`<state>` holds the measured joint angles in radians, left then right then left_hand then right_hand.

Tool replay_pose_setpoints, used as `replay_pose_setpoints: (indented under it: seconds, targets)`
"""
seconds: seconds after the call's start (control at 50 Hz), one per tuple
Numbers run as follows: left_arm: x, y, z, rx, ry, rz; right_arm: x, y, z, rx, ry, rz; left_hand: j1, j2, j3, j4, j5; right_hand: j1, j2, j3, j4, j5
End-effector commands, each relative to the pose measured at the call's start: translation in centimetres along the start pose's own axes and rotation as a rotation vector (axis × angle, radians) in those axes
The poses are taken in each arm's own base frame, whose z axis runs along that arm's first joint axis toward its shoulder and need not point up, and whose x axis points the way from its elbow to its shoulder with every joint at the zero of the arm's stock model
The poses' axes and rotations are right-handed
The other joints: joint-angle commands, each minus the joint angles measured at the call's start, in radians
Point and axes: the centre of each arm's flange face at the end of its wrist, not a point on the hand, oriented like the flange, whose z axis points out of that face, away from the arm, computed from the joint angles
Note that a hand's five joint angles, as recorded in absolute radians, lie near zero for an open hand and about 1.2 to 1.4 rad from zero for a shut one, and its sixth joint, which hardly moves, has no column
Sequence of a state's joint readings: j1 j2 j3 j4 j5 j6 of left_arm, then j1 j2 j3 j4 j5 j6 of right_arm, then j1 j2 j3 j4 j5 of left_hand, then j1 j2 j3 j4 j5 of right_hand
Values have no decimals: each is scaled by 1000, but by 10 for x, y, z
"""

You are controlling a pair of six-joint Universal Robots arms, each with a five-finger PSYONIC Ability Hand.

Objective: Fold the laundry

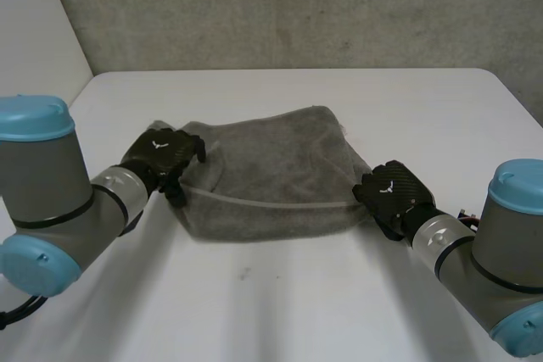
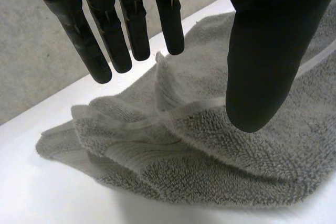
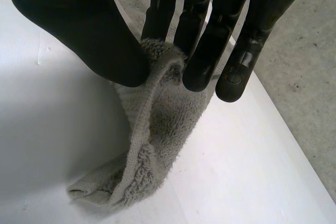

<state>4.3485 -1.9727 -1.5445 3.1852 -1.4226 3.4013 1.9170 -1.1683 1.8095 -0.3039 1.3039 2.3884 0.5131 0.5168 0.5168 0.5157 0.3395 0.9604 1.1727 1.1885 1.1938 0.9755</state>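
The left arm (image 1: 51,201) is coming in over the near left of the white desk (image 1: 280,303), and the left hand (image 1: 165,157) is sitting at the left end of a grey towel (image 1: 271,167). The towel is lying in the middle of the desk with its long axis running left to right, roughly parallel to the desk's near edge, one short end pointing at each hand. In the left wrist view the fingers (image 2: 118,40) are hanging straight and spread apart from the thumb (image 2: 262,56), so this hand is standing wide with nothing gripped. The rumpled end of the towel is lying just under the palm, a small peak of cloth is rising close to one fingertip, and whether it is touching that fingertip is hard to make out. A pale woven band is crossing the pile near this end.

At the towel's right end, the right hand (image 1: 392,194) is closing on the short edge. The right wrist view is showing the hemmed edge standing up in a narrow fold, pinched between the thumb (image 3: 79,30) and the fingers (image 3: 207,51), with the rest of that end drooping down to the desk and lying there in a small heap. The hand is hiding the pinched tip of the fold. The right arm (image 1: 501,252) is being cut off at the near right corner, and a grey wall (image 1: 297,6) is standing behind the desk.
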Motion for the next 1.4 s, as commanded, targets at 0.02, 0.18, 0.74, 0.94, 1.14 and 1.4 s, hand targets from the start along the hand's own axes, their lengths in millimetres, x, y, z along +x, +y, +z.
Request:
replay_pose_setpoints:
  seconds: [0.02,0.18,0.74,0.94,1.14,1.4]
  targets:
    - [1,16,19,-32,6,24,1,0,0,0,2,0,114,111,111,112,113,436,224,208,202,246]
    - [6,38,28,-88,26,141,3,0,1,0,9,3,126,122,122,123,125,436,224,208,202,246]
    - [-13,-208,-117,653,-315,242,155,-200,-105,308,250,69,883,879,879,881,882,436,224,208,202,246]
    - [-10,-155,-74,317,-263,250,139,-137,-50,7,25,-66,883,879,879,881,882,436,224,208,202,246]
    - [5,-61,19,-13,-150,266,114,-78,17,-123,-44,-53,883,879,879,881,882,436,224,208,202,246]
    - [-41,-257,-11,878,-477,185,231,-191,1,392,806,-195,883,879,879,881,882,436,224,208,202,246]
